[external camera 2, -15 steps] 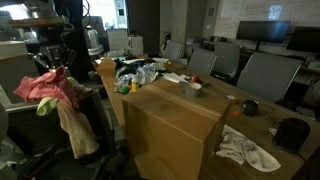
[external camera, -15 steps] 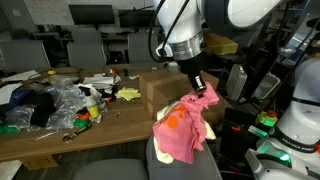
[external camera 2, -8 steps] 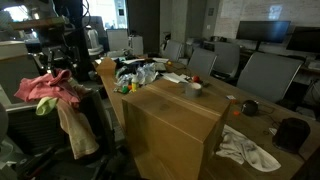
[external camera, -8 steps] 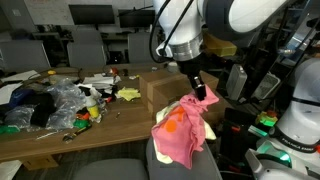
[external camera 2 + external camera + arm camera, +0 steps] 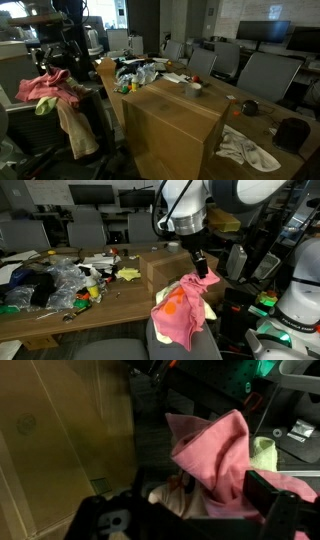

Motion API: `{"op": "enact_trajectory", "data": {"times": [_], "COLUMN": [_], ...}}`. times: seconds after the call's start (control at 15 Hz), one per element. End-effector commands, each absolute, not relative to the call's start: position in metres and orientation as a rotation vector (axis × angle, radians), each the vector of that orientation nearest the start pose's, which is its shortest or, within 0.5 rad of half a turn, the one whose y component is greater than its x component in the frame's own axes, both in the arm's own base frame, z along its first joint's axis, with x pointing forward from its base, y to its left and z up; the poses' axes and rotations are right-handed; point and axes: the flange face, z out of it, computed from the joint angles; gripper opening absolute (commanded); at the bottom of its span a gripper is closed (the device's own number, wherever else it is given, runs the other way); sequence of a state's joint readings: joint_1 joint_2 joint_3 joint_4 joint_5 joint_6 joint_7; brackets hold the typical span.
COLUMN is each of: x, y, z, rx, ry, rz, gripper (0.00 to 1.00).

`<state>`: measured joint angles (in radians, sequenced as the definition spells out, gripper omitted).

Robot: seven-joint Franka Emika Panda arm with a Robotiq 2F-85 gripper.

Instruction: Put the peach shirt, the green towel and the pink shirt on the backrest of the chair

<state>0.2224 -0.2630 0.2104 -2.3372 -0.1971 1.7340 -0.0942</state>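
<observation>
Close under the wrist camera, the gripper stands with its jaws spread wide, its dark fingers blurred at the lower edges and clamping nothing. Between and just past them rises the pink shirt, soft rose cloth gathered into a creased peak. The green towel shows as a pale yellow-green fold beside it. A pale scrap lower down may be the peach shirt, but it is too blurred to tell. In an exterior view the pink shirt drapes over the backrest of the chair, orange patch facing out, hiding nearly all of the grey rounded top; the gripper hangs just above the cloth's peak. In an exterior view the peach shirt hangs long and limp down the backrest beneath the pink heap, and the towel is only a small tuft at its edge. Beyond stand a plain cardboard box, a cluttered wooden table and, farthest off, a row of office chairs.
</observation>
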Motion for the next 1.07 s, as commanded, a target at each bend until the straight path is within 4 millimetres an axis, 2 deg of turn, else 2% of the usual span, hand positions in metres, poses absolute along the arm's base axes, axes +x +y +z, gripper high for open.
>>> {"op": "enact_trajectory", "data": {"times": [0.0,0.33,0.47,0.73,1.0], "x": [0.377,0.369,0.371,0.377,0.375], "y": [0.154,0.144,0.133,0.091,0.038], "z": [0.452,0.487,0.498,0.515,0.518], "rx": [-3.276,-3.313,-3.346,-3.411,-3.433], "ry": [-0.942,-0.9,-0.826,-0.621,-0.4], "rz": [0.429,0.366,0.359,0.365,0.417], "gripper": [1.0,1.0,1.0,1.0,1.0]}}
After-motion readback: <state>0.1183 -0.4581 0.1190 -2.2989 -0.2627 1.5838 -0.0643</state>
